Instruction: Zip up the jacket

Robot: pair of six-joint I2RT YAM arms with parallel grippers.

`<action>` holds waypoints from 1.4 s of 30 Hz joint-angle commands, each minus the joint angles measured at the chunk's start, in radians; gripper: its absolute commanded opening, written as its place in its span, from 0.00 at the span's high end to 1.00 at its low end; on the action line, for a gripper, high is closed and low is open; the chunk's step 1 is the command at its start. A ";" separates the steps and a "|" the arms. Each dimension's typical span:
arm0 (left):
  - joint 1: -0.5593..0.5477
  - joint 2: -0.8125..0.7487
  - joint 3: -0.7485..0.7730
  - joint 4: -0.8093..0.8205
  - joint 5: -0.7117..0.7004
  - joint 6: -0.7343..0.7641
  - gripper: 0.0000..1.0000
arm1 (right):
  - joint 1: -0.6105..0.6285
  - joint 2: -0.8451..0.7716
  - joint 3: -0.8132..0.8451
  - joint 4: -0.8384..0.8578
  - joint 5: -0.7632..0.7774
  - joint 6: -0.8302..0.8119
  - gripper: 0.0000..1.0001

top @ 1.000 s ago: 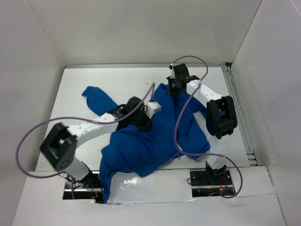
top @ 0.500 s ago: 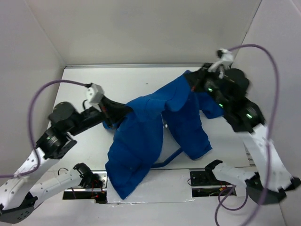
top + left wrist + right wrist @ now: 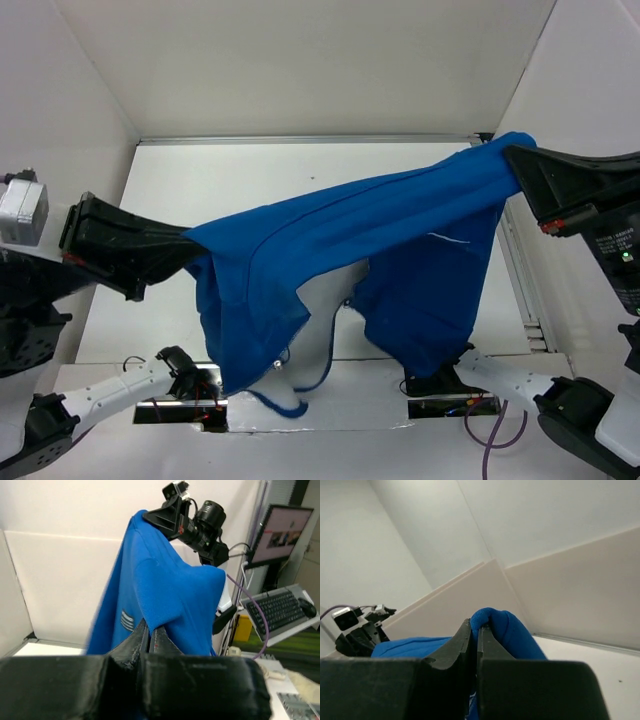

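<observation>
**Jacket held aloft by both grippers, front unzipped**

My left gripper is pinched closed on a fold of the jacket, with blue cloth squeezed between the fingers. My right gripper is clamped the same way on a bunched blue edge. Between those two holds the jacket hangs as a stretched sheet above the table. One end is over the table's left side and the other over its far right corner. The loose lower part droops toward the table's near edge. There the front gapes open and the white lining shows. I cannot make out the zipper slider from any view.

I judge this step to be spreading the jacket so it can lie flat, with no zipping begun.

- I should lower both holds together at an even height, so the hanging part touches the table first and the rest unrolls away from it.
- Tension should be gentle. Both pinches are small, and a harder pull could let the cloth slip out.
- I want the open front facing up on the table's middle, with the two zipper edges side by side.
</observation>
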 commanded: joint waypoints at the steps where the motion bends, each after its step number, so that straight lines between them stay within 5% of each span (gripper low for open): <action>1: 0.000 0.015 0.036 0.041 -0.099 -0.068 1.00 | -0.004 0.078 0.052 0.024 0.143 0.012 1.00; 7: 0.002 0.180 0.001 -0.051 -0.648 -0.126 1.00 | -0.046 0.300 0.008 -0.001 0.339 0.059 1.00; 9: 0.070 0.338 0.017 -0.147 -0.789 -0.151 1.00 | -0.108 0.441 -0.026 0.001 0.237 0.093 1.00; 11: 0.210 0.522 0.074 -0.286 -0.677 -0.258 1.00 | -0.191 0.559 -0.025 -0.002 0.141 0.142 1.00; 12: 0.370 0.582 0.082 -0.313 -0.503 -0.331 1.00 | -0.208 0.693 -0.011 -0.012 0.133 0.162 1.00; 14: 0.498 0.755 0.067 -0.309 -0.434 -0.355 1.00 | -0.251 0.885 0.047 -0.027 0.085 0.196 1.00; 16: 0.528 0.931 0.082 -0.292 -0.405 -0.341 1.00 | -0.282 1.004 0.077 0.028 0.031 0.195 1.00; 18: 0.548 1.056 0.201 -0.307 -0.353 -0.300 0.84 | -0.297 1.192 0.173 0.036 -0.035 0.202 1.00; 19: 0.555 1.190 0.256 -0.325 -0.316 -0.277 0.77 | -0.312 1.254 0.301 -0.005 -0.045 0.201 0.93; 20: 0.571 1.261 0.432 -0.427 -0.250 -0.261 0.51 | -0.322 1.364 0.366 -0.033 -0.064 0.187 0.66; 23: 0.588 1.461 0.696 -0.572 -0.200 -0.228 0.32 | -0.346 1.391 0.408 -0.035 -0.104 0.155 0.08; 25: 0.586 1.428 0.664 -0.542 -0.202 -0.204 0.01 | -0.359 1.269 0.216 0.063 -0.145 0.135 0.00; 29: 0.582 1.201 0.283 -0.384 -0.176 -0.177 0.01 | -0.336 1.057 -0.044 0.090 -0.080 0.011 0.00; 34: 0.527 0.891 -0.058 -0.382 -0.236 -0.189 0.01 | -0.274 0.729 -0.490 0.047 0.128 -0.010 0.00; 37: 0.461 0.715 -0.394 -0.332 -0.220 -0.215 0.01 | -0.253 0.536 -0.805 0.114 0.032 -0.017 0.00; 42: 0.346 0.523 -0.724 -0.208 -0.102 -0.296 0.01 | -0.212 0.374 -1.121 0.212 -0.148 -0.074 0.00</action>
